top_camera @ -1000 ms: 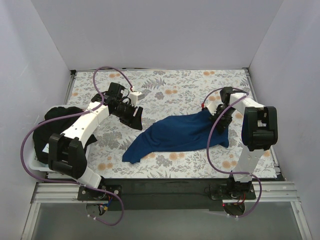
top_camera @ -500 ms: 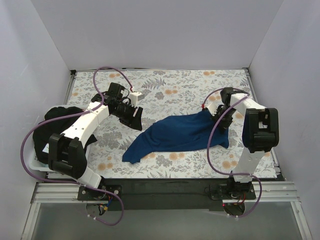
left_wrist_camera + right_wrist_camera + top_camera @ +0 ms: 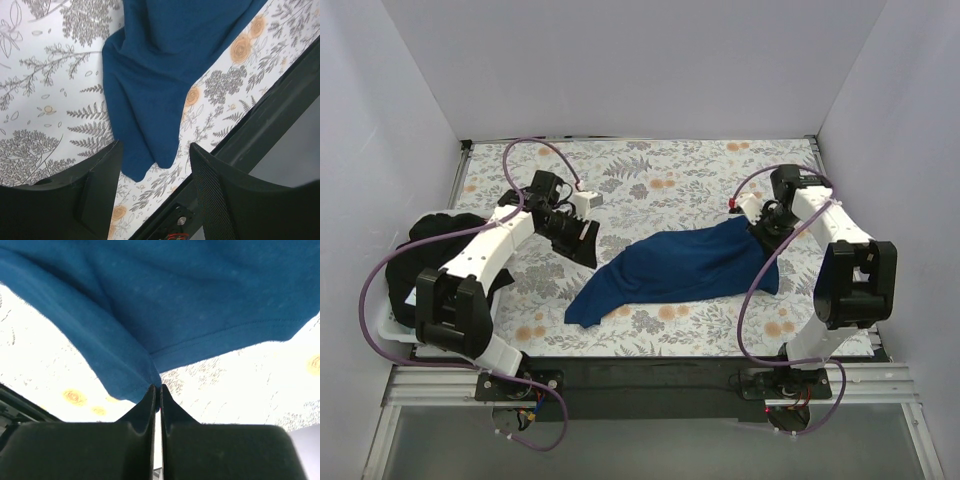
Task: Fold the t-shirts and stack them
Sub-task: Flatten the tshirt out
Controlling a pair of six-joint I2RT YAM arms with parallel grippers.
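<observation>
Nearest in, the blue t-shirt (image 3: 675, 265) drops its narrow tail close to the table's front rim (image 3: 650, 365), a little left of centre. From there its long axis climbs away to the far right.

The left gripper (image 3: 588, 245) hovers just beyond that tail, left of the shirt's body, with its jaws spread wide and nothing in them. Its wrist view shows the tail's tip lying below, between the fingers (image 3: 100, 185). By my read, that makes the left arm the nearer one for the loose end.

Farther on, the right gripper (image 3: 761, 225) has its fingers (image 3: 145, 405) squeezed together on the shirt's far-right hem, and the cloth drapes from the pinch.

The black t-shirt (image 3: 435, 235) sits heaped at the left edge, well apart.

Beyond, the floral cloth (image 3: 660, 180) runs bare to the back wall (image 3: 640, 70). That's the spreading room; the front rim offers little.
</observation>
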